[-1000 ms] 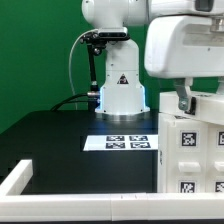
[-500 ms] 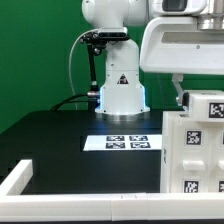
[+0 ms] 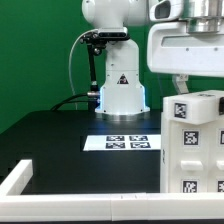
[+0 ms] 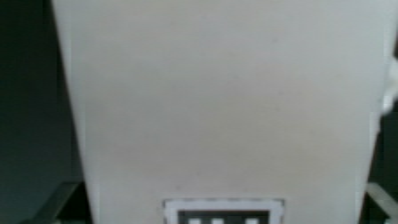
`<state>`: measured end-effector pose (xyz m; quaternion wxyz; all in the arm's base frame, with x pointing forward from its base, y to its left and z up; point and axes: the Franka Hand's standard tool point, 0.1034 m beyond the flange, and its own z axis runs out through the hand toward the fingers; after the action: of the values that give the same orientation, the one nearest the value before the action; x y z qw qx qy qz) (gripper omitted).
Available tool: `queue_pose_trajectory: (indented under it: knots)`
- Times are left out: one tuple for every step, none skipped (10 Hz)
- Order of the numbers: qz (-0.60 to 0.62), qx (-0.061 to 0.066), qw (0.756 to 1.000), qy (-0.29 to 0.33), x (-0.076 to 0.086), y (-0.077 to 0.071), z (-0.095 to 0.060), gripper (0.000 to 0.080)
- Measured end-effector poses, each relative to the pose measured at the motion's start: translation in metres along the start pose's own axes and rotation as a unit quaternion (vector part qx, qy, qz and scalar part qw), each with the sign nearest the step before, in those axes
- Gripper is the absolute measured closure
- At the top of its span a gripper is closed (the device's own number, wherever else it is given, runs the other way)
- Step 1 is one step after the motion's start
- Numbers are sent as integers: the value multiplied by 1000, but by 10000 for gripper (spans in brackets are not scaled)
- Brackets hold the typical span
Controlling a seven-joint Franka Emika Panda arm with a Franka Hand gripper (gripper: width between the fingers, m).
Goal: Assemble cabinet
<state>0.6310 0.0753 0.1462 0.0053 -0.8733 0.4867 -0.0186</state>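
The white cabinet body (image 3: 190,160) with black-and-white tags stands at the exterior view's right, cut by the frame edge. A matching white tagged cabinet piece (image 3: 195,110) sits at its top, directly under my gripper (image 3: 186,88). The gripper's white hand hangs just above, with one finger reaching down onto the piece. In the wrist view the piece's flat white face (image 4: 222,100) fills the frame between the jaws, with a tag (image 4: 226,212) at the edge. The gripper looks shut on this piece.
The white robot base (image 3: 122,90) with a triangle sticker stands at the back centre. The marker board (image 3: 130,141) lies on the black table in front of it. A white rail (image 3: 60,190) runs along the table's front edge.
The tagged upper piece has shifted toward the exterior view's left, and its tag now sits farther left. The gripper hand has moved slightly with it.
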Motion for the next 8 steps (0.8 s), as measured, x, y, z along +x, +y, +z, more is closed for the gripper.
queue_pose_trajectory:
  knots:
    - [23, 7, 1000, -6, 1, -1, 0, 246]
    - [70, 7, 997, -10, 0, -1, 0, 246]
    - [118, 7, 993, -11, 0, -1, 0, 246]
    - [139, 6, 990, -11, 0, -1, 0, 246]
    - [221, 7, 975, -21, -1, 0, 1, 246]
    - [282, 6, 959, -25, -1, 0, 1, 246]
    - [319, 6, 947, -28, -1, 0, 1, 246]
    - [351, 5, 936, -30, -1, 0, 1, 246]
